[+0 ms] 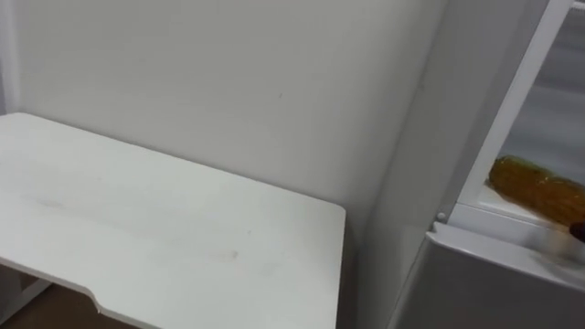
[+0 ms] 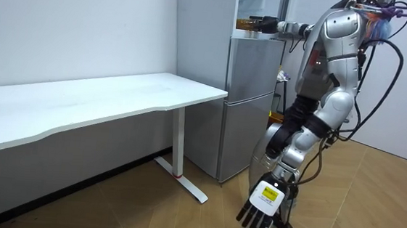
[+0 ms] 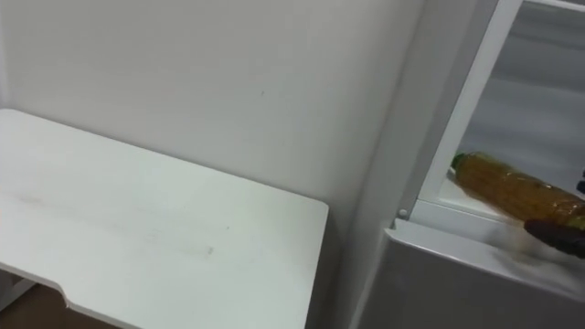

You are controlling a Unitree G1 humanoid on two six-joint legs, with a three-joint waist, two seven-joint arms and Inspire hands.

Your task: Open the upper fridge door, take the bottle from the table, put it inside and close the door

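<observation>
A bottle [image 3: 512,187] of amber liquid lies on its side inside the open upper fridge compartment [image 1: 494,219], near its front edge. My right hand [image 3: 559,236] reaches in from the right, its dark fingers open at the bottle's near end. In the room view I stand in front of the grey fridge [image 2: 248,103] with my right arm stretched out level, and the right hand [image 2: 267,24] reaches to the bottle [image 2: 248,23] at the top compartment. My left hand [image 2: 257,216] hangs low beside my legs with relaxed fingers, holding nothing.
A long white table [image 1: 164,228] stands against the wall to the left of the fridge, with a narrow gap between them. The closed lower fridge door [image 3: 457,283] is below the compartment. Wooden floor lies around the table's legs [image 2: 181,163].
</observation>
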